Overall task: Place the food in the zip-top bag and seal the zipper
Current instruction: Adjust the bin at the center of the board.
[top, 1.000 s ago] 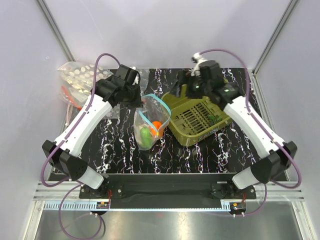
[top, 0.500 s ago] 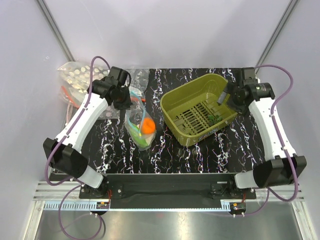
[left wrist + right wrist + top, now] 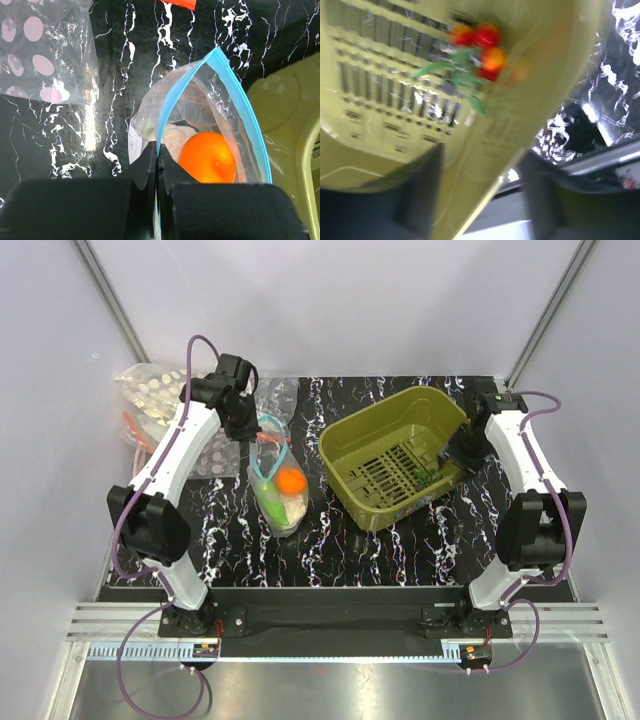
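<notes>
The zip-top bag (image 3: 277,490) hangs clear and open-mouthed at the table's middle left. My left gripper (image 3: 243,428) (image 3: 158,150) is shut on its teal-blue zipper (image 3: 235,95) at the near end of the strip. Inside the bag (image 3: 150,107) lie a round orange food piece (image 3: 291,480) (image 3: 207,157) and a pale cream piece (image 3: 172,139). My right gripper (image 3: 458,452) (image 3: 480,185) stands open, its fingers straddling the right wall of the olive basket (image 3: 395,430) (image 3: 380,130). A small red-and-green food piece (image 3: 475,47) (image 3: 428,476) lies on the basket's floor. The right wrist view is blurred.
A clear bag of white round pieces (image 3: 150,395) (image 3: 45,50) lies at the back left, beside a red-orange strip (image 3: 180,3) of another bag. The basket's rim (image 3: 295,120) stands just right of the held bag. Grey walls enclose the black marbled table (image 3: 400,540).
My left gripper has carried the bag left and toward the back. The right arm has swung from the basket's back left corner to its right wall and now straddles that wall.
</notes>
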Robot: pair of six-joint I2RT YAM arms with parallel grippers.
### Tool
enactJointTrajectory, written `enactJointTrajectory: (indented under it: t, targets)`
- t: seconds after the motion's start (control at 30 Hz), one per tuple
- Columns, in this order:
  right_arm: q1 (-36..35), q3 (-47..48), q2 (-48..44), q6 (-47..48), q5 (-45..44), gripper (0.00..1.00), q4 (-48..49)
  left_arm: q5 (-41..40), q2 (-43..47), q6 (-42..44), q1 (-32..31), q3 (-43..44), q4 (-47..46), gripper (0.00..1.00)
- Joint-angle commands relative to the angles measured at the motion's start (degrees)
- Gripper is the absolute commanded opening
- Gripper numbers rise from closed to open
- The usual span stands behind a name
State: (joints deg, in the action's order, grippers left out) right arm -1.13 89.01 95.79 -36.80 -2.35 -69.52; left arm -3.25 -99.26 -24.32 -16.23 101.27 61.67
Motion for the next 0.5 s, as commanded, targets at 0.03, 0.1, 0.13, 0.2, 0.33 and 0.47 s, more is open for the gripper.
enactJointTrajectory:
  t: [0.03, 0.1, 0.13, 0.2, 0.33, 0.47]
  targets:
    - [-0.2, -3.0, -1.6, -1.9, 2.6, 0.32, 2.4, 0.7, 2.4, 2.1, 0.2, 1.9, -0.5, 0.0]
    - [-0.2, -0.9, -1.5, 0.2, -1.3, 0.07, 2.0, 0.9, 3.6, 2.3, 0.1, 0.5, -0.8, 0.0]
    - [-0.2, 1.8, -1.3, 4.1, -3.2, 0.0, 1.2, 0.9, 4.1, 2.2, 0.2, 0.2, -0.8, 0.0]
    - [-0.2, 4.7, -0.4, 8.8, -5.6, 0.0, 0.2, 1.0, 5.1, 2.1, 0.2, -0.5, -0.8, 0.0]
    - [-0.2, 8.8, -0.7, 19.1, -13.8, 0.0, -0.6, 0.9, 6.5, 1.6, 0.1, -0.6, -0.1, 0.0]
    - [-0.3, 13.0, -0.3, 22.8, -14.9, 0.0, 0.5, 1.7, 8.1, -0.4, 0.2, -1.6, -0.5, 0.0]
